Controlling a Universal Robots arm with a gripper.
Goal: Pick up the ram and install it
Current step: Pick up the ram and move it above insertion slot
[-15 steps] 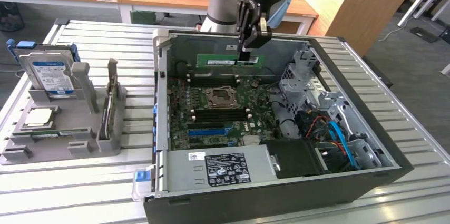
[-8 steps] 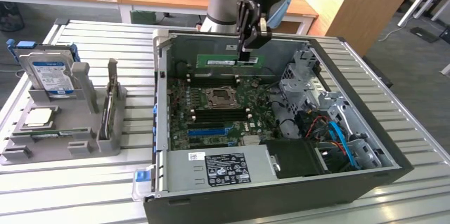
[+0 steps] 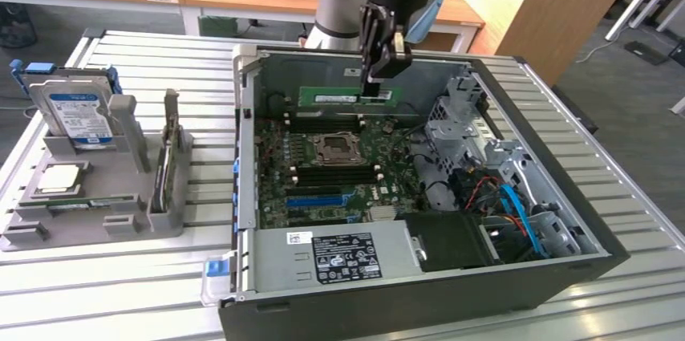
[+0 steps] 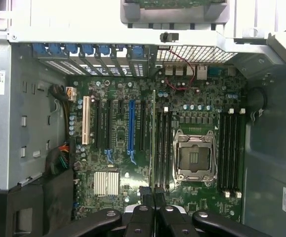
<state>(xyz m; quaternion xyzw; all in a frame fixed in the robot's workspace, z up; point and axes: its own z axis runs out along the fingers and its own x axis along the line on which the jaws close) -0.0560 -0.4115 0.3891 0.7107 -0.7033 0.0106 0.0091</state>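
Observation:
My gripper is shut on the ram, a long green stick with a pale label. It holds the stick level by one end, above the motherboard inside the open computer case. In the wrist view the ram shows edge-on as a thin line running out from the fingertips. It hangs over the black memory slots beside the empty CPU socket. The stick is still above the slots, not seated in one.
A grey holder stands at the exterior view's left with a blue-labelled hard drive upright in it and a square silver CPU chip. Case walls, a drive cage and orange and blue cables crowd the motherboard.

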